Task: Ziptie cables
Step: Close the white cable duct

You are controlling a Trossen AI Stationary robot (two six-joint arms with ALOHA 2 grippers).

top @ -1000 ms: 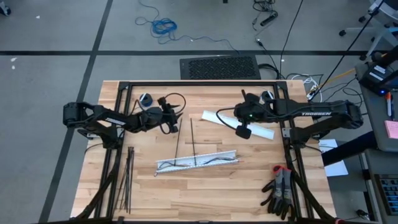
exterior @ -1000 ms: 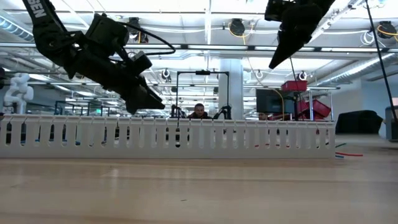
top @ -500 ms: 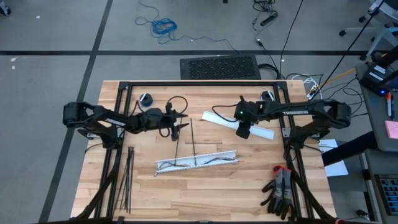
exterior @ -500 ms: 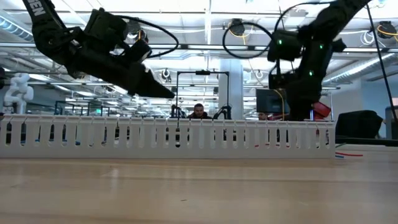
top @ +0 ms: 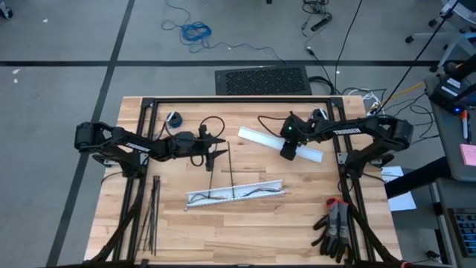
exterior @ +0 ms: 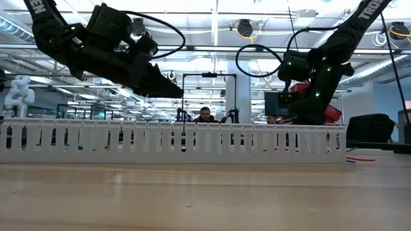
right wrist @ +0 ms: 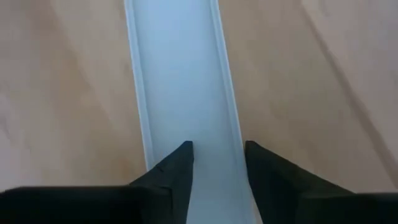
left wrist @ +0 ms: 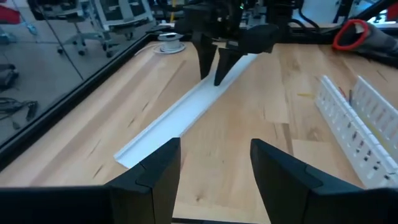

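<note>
White letters reading "TROSSEN" run along the dark right arm in the high view; in the low view, only fragments of white lettering show on both dark arms. Nothing else is legible.

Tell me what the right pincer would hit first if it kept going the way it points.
Most likely the white cover strip: the right pincer points down at it, open fingers over its width.
</note>
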